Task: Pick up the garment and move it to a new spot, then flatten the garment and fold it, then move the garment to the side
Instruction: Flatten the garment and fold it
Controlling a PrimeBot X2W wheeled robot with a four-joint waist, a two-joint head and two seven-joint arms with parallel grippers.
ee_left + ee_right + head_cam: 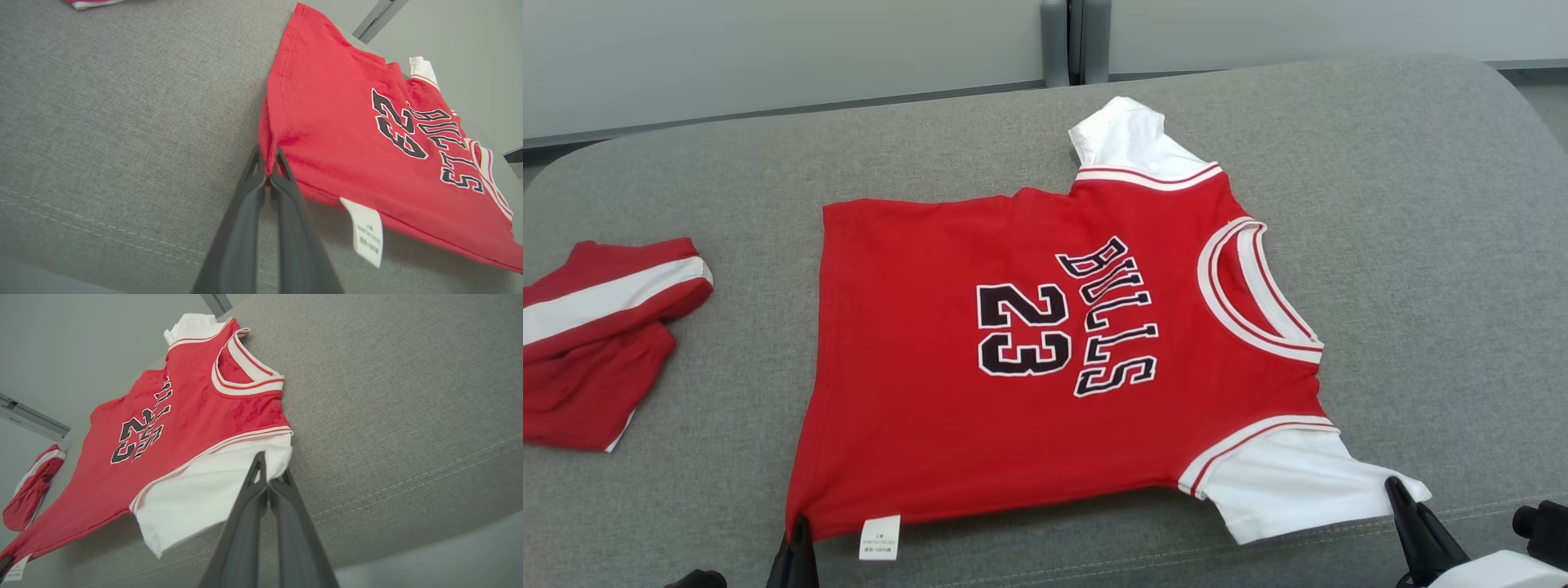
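I see a big grey cushion point(1421, 245) under everything. On it lies the red jersey point(915, 408), front side up and spread out between my two sets of fingers. Its long way runs sideways from one set to the other. The bottom edge points to my left fingers point(265, 175) and the neck hole points to my right fingers point(267, 484).

Beyond my left fingers, well apart from the jersey, sit some folded red shorts point(596, 343).

My left fingers are pinched tight on the near bottom corner. My right fingers are pinched tight on the edge of the near white sleeve point(1298, 482). The near edge is held up a little off the cushion.

A small white tag point(880, 536) hangs just beside my left fingers.
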